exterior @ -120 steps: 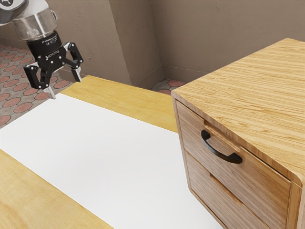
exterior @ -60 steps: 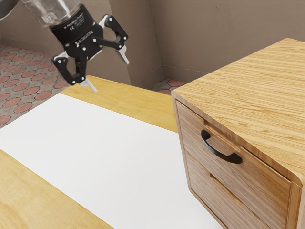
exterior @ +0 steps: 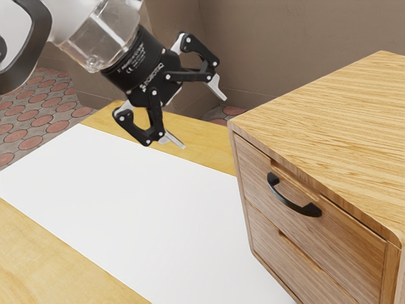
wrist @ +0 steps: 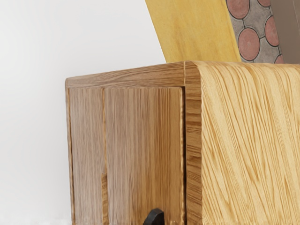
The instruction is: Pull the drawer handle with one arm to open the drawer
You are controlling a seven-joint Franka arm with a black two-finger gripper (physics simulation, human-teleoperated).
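Observation:
A light wooden cabinet (exterior: 335,139) stands at the exterior view's right with two drawers in its front. The upper drawer (exterior: 304,212) is flush with the cabinet front and carries a black curved handle (exterior: 291,197). My gripper (exterior: 196,111) hangs open in the air to the left of the cabinet and above the table, tilted with its fingertips (exterior: 218,88) pointing toward the cabinet, well apart from the handle. Nothing is between the fingers. In the wrist view the cabinet front (wrist: 136,154) faces the camera and the end of the black handle (wrist: 154,218) shows low down.
A white mat (exterior: 126,209) covers the wooden table (exterior: 171,130) in front of the cabinet. Behind the table are brown walls and a floor with red round tiles (exterior: 31,120). The lower drawer (exterior: 297,269) sits under the upper one.
My arm has swung from the exterior view's far left toward the right and closer to the cabinet, and the hand has tilted toward the drawer front. The drawer has not moved.

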